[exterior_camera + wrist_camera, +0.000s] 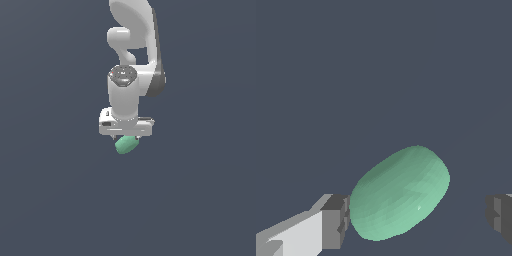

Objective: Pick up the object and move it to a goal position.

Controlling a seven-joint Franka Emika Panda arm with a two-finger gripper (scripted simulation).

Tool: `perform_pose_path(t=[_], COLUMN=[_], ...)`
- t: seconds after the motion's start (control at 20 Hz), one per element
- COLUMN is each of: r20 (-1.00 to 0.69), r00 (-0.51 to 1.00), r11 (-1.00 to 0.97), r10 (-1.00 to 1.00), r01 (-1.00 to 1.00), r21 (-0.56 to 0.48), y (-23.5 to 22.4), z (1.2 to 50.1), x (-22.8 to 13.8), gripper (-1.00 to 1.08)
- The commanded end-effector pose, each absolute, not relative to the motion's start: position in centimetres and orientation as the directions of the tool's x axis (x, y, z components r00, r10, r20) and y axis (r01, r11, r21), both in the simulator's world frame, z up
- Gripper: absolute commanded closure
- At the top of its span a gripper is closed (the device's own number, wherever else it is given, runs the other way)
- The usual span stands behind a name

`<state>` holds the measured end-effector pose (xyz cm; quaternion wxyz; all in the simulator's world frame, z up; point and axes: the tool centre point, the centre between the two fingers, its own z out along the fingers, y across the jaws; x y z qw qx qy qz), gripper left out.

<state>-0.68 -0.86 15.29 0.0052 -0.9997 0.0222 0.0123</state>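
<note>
The object [125, 144] is a smooth mint-green egg-like blob, lying tilted just beneath the white hand of my arm in the exterior view. In the wrist view the object [401, 195] sits between the two fingers of my gripper [417, 215]. One grey pad [338, 220] touches or nearly touches the blob's side. The other pad [498, 215] stands well apart from it, with bare floor showing in the gap. The gripper [126, 137] is open and straddles the object, pointing straight down.
A plain dark grey-blue floor [60, 200] fills both views. The white arm [132, 45] rises behind the hand. No goal marker or other thing shows.
</note>
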Motion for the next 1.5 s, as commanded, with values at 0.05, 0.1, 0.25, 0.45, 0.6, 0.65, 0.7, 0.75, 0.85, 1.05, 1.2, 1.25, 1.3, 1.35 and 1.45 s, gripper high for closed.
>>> perform_pose_path(t=[0.05,0.1,0.25,0.45,0.6,0.65,0.7,0.75,0.85,1.05,1.2,1.25,1.3,1.35,1.45], r20=[-0.025,-0.024,-0.023,-0.021,-0.021,-0.021,-0.021,-0.021,-0.021,-0.02,-0.019,-0.019,-0.019,-0.018,-0.018], r00=[0.999,0.999,0.999,1.0,1.0,1.0,1.0,1.0,0.999,0.998,0.995,0.993,0.991,0.989,0.982], r11=[-0.999,-0.999,-0.999,-1.0,-1.0,-1.0,-1.0,-1.0,-1.0,-0.998,-0.995,-0.993,-0.991,-0.989,-0.982], r10=[-0.044,-0.043,-0.034,-0.017,-0.011,-0.011,-0.012,-0.015,-0.024,-0.059,-0.099,-0.115,-0.131,-0.15,-0.189], r01=[-0.044,-0.043,-0.035,-0.017,-0.011,-0.011,-0.012,-0.015,-0.024,-0.059,-0.099,-0.114,-0.131,-0.149,-0.189], r21=[-0.01,-0.009,-0.005,0.002,0.003,0.003,0.003,0.003,0.003,0.003,0.004,0.004,0.004,0.005,0.005], y=[-0.9,-1.0,-1.5,-2.4,-2.6,-2.6,-2.5,-2.5,-2.4,-2.4,-2.3,-2.2,-2.2,-2.1,-2.0], z=[15.3,15.3,15.3,15.4,15.4,15.4,15.4,15.4,15.3,15.3,15.2,15.2,15.1,15.1,15.0], x=[-0.7,-0.7,-0.7,-0.8,-0.8,-0.8,-0.8,-0.8,-0.8,-0.9,-1.0,-1.1,-1.1,-1.2,-1.3], gripper=[-0.92,-0.92,-0.92,-0.92,-0.92,-0.92,-0.92,-0.92,-0.92,-0.92,-0.92,-0.92,-0.92,-0.92,-0.92])
